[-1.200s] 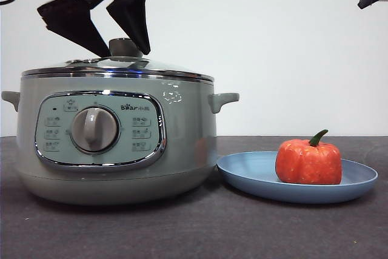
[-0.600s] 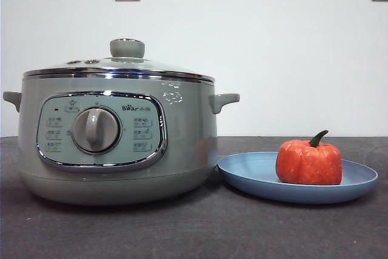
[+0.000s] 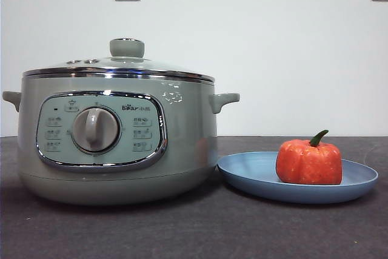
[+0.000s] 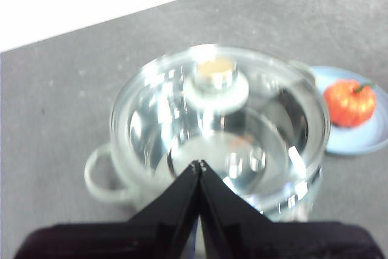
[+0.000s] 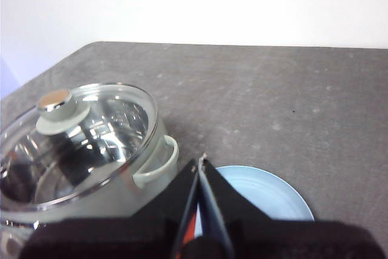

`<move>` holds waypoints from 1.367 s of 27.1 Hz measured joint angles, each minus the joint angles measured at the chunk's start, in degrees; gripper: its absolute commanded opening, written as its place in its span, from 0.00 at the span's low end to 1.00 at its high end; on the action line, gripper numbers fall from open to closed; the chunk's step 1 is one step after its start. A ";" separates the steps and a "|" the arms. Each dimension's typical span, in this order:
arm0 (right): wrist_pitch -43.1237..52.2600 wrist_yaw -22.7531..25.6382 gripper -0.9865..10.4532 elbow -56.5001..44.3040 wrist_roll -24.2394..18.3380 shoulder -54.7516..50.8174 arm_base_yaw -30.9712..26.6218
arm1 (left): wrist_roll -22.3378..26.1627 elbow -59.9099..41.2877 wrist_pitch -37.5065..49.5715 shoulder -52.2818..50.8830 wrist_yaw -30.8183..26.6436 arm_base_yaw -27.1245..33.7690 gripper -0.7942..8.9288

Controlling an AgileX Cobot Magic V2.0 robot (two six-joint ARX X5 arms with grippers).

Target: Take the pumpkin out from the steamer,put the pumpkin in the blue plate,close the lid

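Left wrist view has the left pincer (image 4: 198,164) low in the centre of the frame, its two black jaws pressed together with nothing between them, hanging above the steamer (image 4: 103,177). Beyond the tips sits the lid (image 4: 215,119), its glass dome seated on the chrome rim and its pale knob just above centre. At the right edge of that frame the pumpkin (image 4: 348,101) rests in the blue plate (image 4: 373,134).

Right wrist view places the right pincer (image 5: 201,163) at bottom centre, jaws likewise together and holding nothing. The blue plate (image 5: 267,195) lies right behind the tips, and a sliver of orange shows between the jaws at the bottom edge, probably the pumpkin. The steamer (image 5: 151,168) fills the lower left, lid (image 5: 91,131) on top.

Front view shows no arm at all. The steamer (image 3: 115,144) stands at left on the dark bench (image 3: 242,228) with the lid (image 3: 118,65) level on its rim; the blue plate (image 3: 254,177) lies just beside it at lower right, the pumpkin (image 3: 308,162) upright in it, stem up. Two wall sockets sit along the top edge.

Judging by this layout, all three steps look done: pumpkin out, pumpkin plated, lid closed. Nothing appears left but for the arms to rest.
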 measured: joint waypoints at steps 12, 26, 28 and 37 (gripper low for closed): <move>0.04 0.11 0.09 0.00 2.10 0.15 0.00 | -1.68 -0.02 -6.64 0.20 0.02 -0.04 0.08; 0.07 0.13 0.09 0.00 2.12 0.13 0.00 | -0.13 -3.78 0.74 -10.34 -1.77 8.59 0.08; 0.04 0.13 0.09 0.00 2.12 0.15 0.00 | -0.13 -6.97 7.28 -15.26 0.92 13.90 0.08; -0.26 0.13 0.09 0.00 2.12 0.15 0.00 | -0.11 -28.74 21.79 -24.63 4.39 33.14 0.08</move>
